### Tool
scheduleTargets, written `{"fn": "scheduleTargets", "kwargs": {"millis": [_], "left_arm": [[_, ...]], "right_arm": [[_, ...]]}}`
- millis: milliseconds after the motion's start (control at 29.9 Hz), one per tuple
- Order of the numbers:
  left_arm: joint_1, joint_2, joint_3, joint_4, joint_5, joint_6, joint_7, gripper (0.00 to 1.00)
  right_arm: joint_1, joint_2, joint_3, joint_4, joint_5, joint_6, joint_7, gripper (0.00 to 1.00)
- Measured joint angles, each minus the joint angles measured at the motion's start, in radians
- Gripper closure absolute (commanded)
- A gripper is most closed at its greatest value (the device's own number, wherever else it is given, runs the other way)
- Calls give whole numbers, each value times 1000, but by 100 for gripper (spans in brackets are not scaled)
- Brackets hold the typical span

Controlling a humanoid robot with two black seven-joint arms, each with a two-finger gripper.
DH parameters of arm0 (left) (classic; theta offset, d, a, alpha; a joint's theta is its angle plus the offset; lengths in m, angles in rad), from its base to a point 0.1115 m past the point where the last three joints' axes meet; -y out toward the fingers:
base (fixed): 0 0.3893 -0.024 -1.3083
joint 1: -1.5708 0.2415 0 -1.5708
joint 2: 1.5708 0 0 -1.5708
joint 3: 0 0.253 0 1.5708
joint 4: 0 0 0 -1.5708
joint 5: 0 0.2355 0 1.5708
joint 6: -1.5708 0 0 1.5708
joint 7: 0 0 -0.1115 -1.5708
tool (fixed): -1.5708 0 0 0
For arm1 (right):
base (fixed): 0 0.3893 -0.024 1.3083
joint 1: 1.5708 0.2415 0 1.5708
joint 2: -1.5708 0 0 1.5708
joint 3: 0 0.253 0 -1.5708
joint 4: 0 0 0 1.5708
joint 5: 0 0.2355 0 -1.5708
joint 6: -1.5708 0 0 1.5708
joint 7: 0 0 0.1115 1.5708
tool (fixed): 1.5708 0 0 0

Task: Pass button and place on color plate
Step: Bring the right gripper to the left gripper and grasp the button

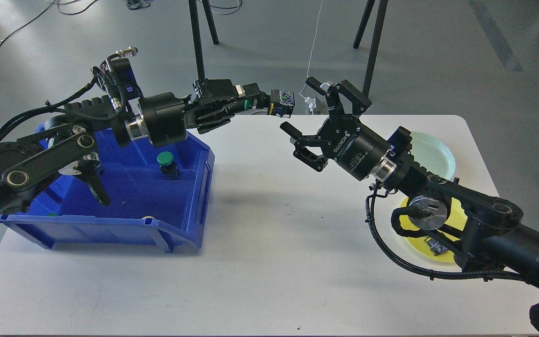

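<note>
Head view shows the left tool (251, 104) closed on a button (281, 103), which is held out sideways above the far edge of the white tabletop (274, 243). A green band can be seen between the fingers, and the button's black and blue end projects beyond the fingertips toward the right tool (317, 119). That right tool is spread wide and holds nothing; its open side is turned toward the button, with one finger (344, 93) raised higher and the other (304, 154) lower. A small gap of clear air is left between the button's end and the open fingers. Below the left tool, a blue bin (194, 210) is set at the tabletop's left side, and a green-capped button (167, 164) stands upright in it. Behind the right tool's wrist, a pale green plate (438, 154) lies near the right edge, and a yellow plate (419, 243), partly hidden by the arm, lies nearer the front. A broad bare stretch of tabletop is left between bin and plates.
</note>
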Motion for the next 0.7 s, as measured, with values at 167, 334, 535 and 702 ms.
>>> {"fn": "scheduleTargets", "kwargs": {"millis": [167, 334, 535, 702], "left_arm": [[0, 0, 0, 0, -1, 0, 0, 87], [0, 0, 0, 0, -3, 0, 0, 87], [0, 0, 0, 1, -3, 0, 0, 87], [0, -1, 0, 4, -4, 0, 0, 86]], "right_arm": [[21, 26, -3, -27, 1, 1, 0, 8], [26, 48, -4, -38, 1, 1, 0, 15], [25, 59, -5, -39, -2, -1, 0, 66], [25, 70, -25, -46, -11, -4, 0, 99]]}}
